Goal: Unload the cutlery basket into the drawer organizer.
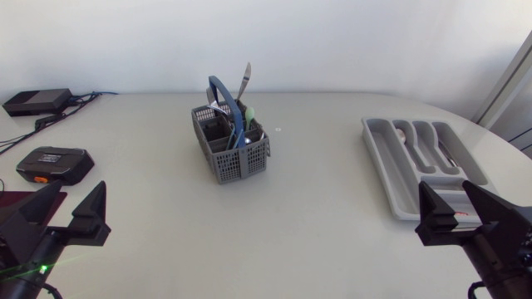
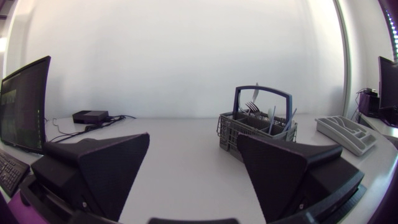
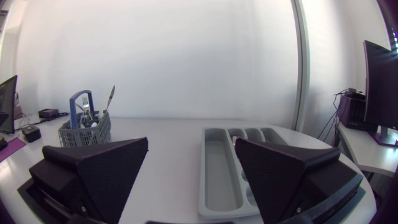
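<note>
The grey cutlery basket (image 1: 231,143) with its blue handle stands mid-worktop (image 1: 316,208), holding upright cutlery, a knife (image 1: 245,81) sticking out highest. The grey drawer organizer (image 1: 422,162) lies well apart, towards the right arm. The left gripper (image 1: 79,198) and the right gripper (image 1: 446,198) sit at the near edge, both spread wide and empty.

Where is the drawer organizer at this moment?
In the head view, the grey drawer organizer lies on the right side of the table, directly ahead of the right gripper and well right of the cutlery basket.
</note>
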